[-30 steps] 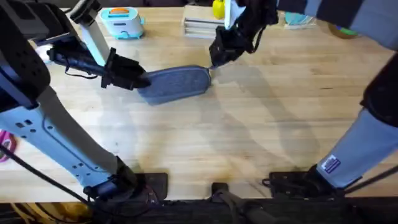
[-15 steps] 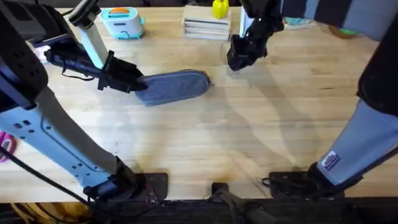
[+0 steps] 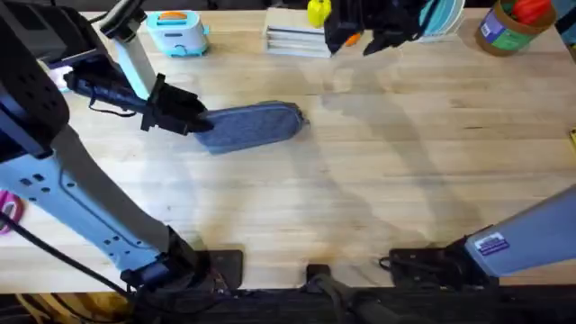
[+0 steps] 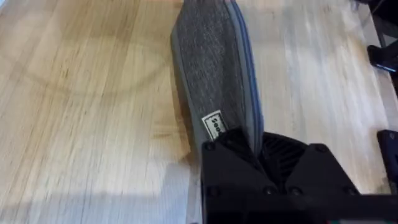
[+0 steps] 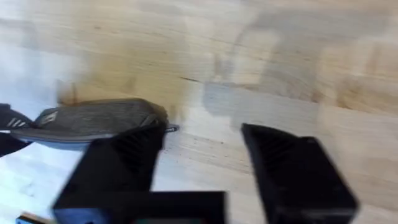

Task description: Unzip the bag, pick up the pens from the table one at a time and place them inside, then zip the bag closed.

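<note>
Overhead view: the oblong blue-grey fabric pouch lies on the pale wooden plank table, left of centre. The left gripper is clamped on its left end. The right gripper hangs over the far edge, well apart from the pouch.

Left wrist view: the black fingers pinch the pouch's near end beside a small white label; the zipper runs closed.

Right wrist view: the right gripper has its fingers spread wide, holding nothing, with the pouch beyond and its small metal pull at the end.
</note>
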Controlling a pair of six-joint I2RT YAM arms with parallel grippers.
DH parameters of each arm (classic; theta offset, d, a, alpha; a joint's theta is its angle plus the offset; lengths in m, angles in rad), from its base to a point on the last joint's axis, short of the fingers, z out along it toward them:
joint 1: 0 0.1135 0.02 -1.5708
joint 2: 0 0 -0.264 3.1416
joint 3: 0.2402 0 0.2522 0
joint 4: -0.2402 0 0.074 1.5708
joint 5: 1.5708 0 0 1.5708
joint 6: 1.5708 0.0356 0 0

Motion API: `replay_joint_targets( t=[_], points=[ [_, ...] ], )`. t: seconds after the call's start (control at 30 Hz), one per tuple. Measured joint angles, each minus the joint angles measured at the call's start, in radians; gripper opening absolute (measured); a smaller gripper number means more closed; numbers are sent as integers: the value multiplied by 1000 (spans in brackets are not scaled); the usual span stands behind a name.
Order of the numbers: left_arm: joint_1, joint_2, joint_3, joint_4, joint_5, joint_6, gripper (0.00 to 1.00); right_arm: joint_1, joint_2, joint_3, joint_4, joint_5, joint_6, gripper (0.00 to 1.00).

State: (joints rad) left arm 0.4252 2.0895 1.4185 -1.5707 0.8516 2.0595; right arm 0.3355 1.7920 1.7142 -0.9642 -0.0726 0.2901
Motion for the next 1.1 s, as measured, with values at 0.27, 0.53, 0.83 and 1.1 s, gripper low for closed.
replay_joint_targets(
  t=[0.27,0.53,0.83,1.1],
  points=[
    [0,0,0,-3,-6,0,197,0,-157,0,-2,2,-7,997],
    [0,0,0,-15,-7,0,992,0,-195,2,-2,2,-7,998],
    [0,0,0,-15,-6,0,994,0,-177,2,0,3,-7,998],
    [10,-1,0,-37,-5,0,995,0,-196,2,-6,6,-118,997]
  ],
)
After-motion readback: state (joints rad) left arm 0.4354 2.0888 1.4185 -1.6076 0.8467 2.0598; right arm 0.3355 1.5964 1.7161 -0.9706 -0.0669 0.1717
